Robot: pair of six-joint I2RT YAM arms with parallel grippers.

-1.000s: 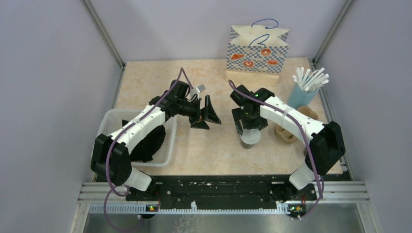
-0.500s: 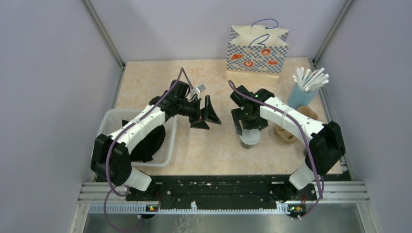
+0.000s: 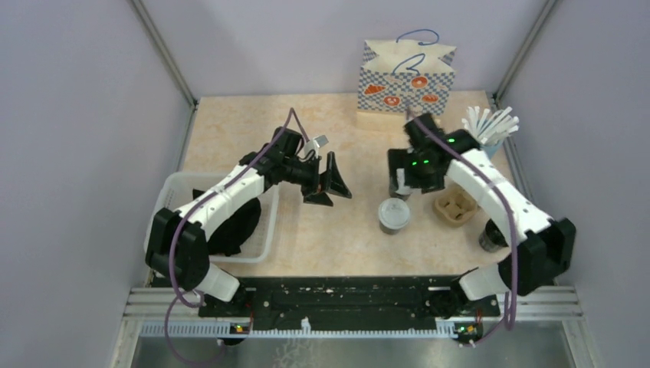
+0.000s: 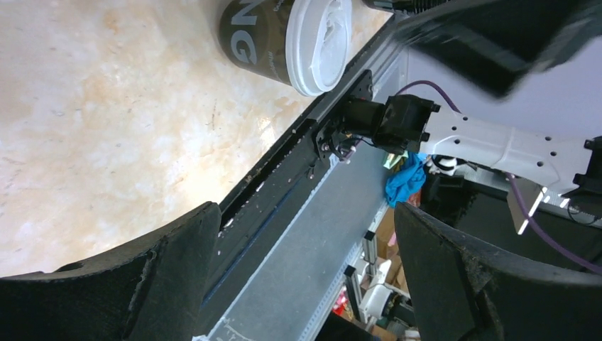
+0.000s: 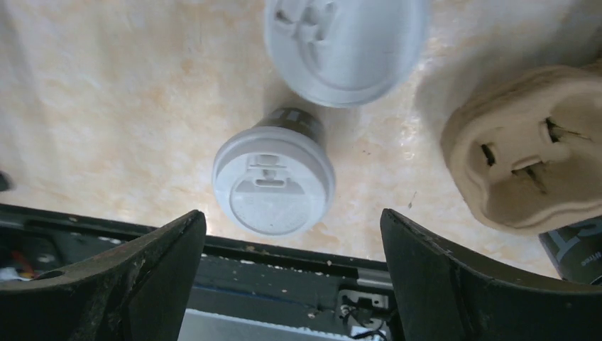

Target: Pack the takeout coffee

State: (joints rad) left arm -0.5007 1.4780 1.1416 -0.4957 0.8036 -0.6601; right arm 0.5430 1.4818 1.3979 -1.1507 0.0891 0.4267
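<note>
Takeout coffee: small dark grey paper cup with pale grey-white plastic lid (image 3: 394,215), upright at mid-front of the beige marbled desk (image 3: 245,130), just beside the brown moulded-pulp cup carrier (image 3: 457,207). Probably light, thin-walled and crushable; grip the sides below the lid, gently. Right pincer (image 5: 289,219) is spread, empty and above it; left pincer (image 4: 305,213) is spread and empty. Second dark cup (image 3: 489,238) is largely hidden by the right arm, its lid indiscernible.

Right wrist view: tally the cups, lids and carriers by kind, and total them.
Lidded dark cup: 1
Pale lid at the top edge, nothing visible beneath: 1
Pulp cup carrier: 1
Dark printed cup, cut off at the corner: 1
Total: 4
</note>
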